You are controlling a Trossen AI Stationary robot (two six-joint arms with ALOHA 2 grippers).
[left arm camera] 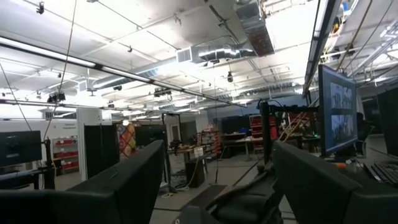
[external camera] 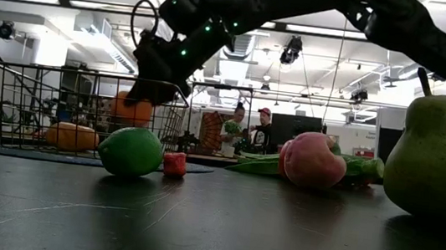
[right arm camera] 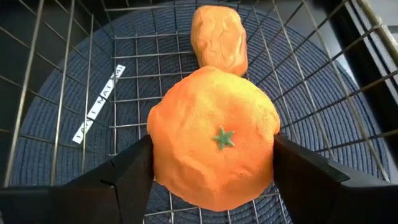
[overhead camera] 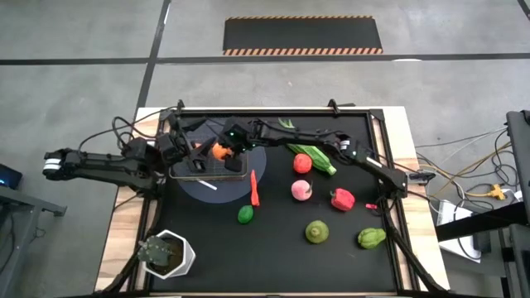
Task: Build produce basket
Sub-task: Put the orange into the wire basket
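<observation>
The dark wire basket stands on a round grey disc at the table's far left. My right gripper reaches into it from above, shut on an orange toy fruit. The fruit hangs inside the basket walls in the low view. A lumpy orange piece lies on the basket floor. My left gripper is at the basket's left side, its fingers wide open with nothing between them. Whether it touches the basket I cannot tell. My right gripper pinches the orange fruit by two opposite sides between its two fingers. The fingers point down from above. The fruit's green star mark faces up toward the wrist. The fruit is clear of the basket floor.
Right of the basket, loose on the black mat, lie a red chili, a leafy stalk, a red fruit, a pink one, a red pepper and green pieces. A potted plant stands near left.
</observation>
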